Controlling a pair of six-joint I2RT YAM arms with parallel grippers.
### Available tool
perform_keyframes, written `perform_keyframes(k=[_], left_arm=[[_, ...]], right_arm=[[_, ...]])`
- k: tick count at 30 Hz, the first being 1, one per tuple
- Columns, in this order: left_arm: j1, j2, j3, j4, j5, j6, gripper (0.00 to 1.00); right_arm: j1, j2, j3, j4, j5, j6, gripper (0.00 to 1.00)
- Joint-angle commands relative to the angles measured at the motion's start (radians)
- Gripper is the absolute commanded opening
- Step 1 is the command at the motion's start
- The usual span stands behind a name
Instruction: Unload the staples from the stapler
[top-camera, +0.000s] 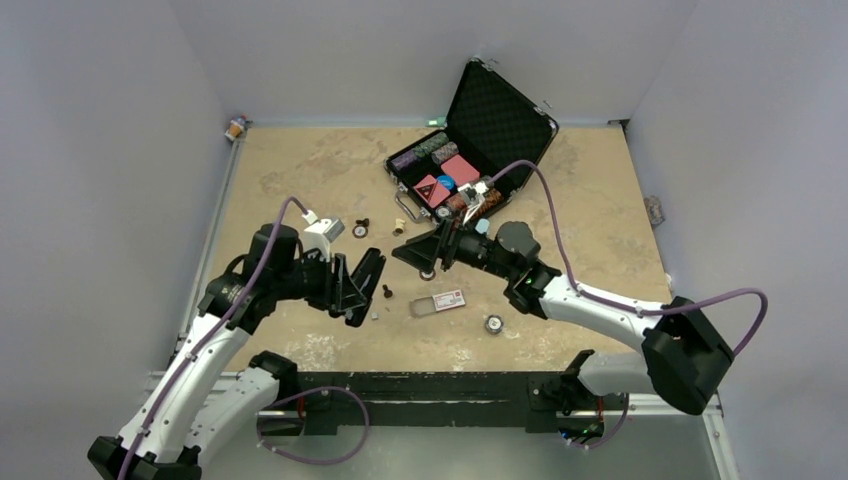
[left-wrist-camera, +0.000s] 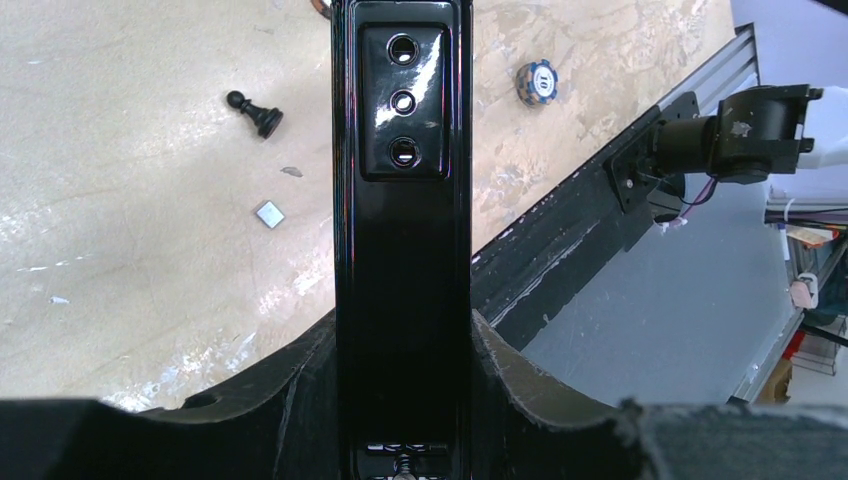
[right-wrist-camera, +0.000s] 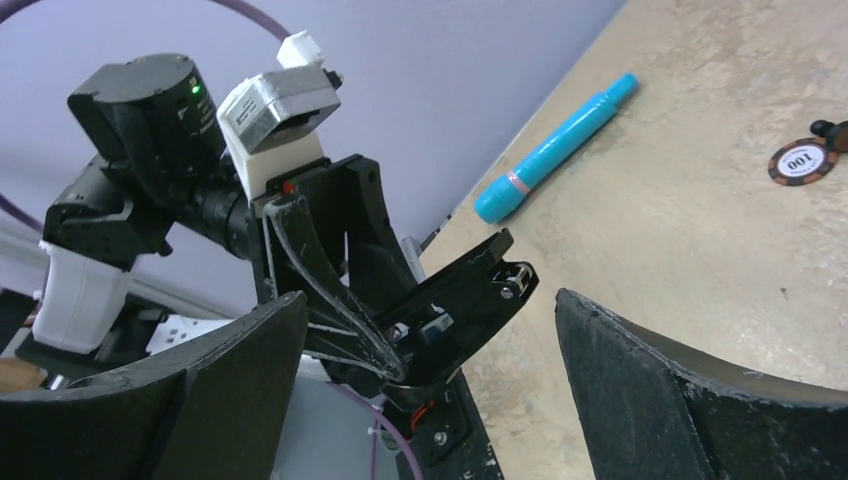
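My left gripper is shut on the black stapler and holds it above the table, left of centre. In the left wrist view the stapler runs up the middle, clamped between my fingers. A small silver-grey piece of staples lies on the table left of the stapler; it also shows in the top view. My right gripper is open and empty, just right of the stapler. In the right wrist view the open stapler sits between its spread fingers, apart from both.
An open black case with poker chips stands at the back. A small red-and-white box, a black chess pawn, a poker chip and a blue marker lie on the table. The black rail runs along the front edge.
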Motion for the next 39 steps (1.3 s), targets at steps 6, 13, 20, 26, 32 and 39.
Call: perform_keyframes(k=[6,13,20,26,32,39], left_arm=[[-0.004,-0.06,0.005,0.11,0.119,-0.021,0.0],[0.0,-0.133,-0.067,0.288,0.285,-0.202,0.0],[0.001,-0.175,-0.081,0.465,0.36,-0.405,0.0],[0.001,-0.18,-0.104,0.635,0.404,-0.587,0.0],[0.001,-0.19,-0.11,0.689,0.417,-0.65,0.0],[0.001,-0.198,-0.105,0.703,0.42,-0.684,0.0]], right_arm=[[0.049,0.062,-0.063,0.307,-0.063,0.038,0.99],[0.097,0.088,-0.055,0.331,-0.07,0.024,0.99],[0.122,0.072,-0.046,0.349,-0.085,0.022,0.98],[0.144,0.062,-0.028,0.367,-0.094,0.03,0.94],[0.161,0.057,-0.001,0.385,-0.101,0.046,0.8],[0.179,0.045,0.017,0.413,-0.106,0.06,0.41]])
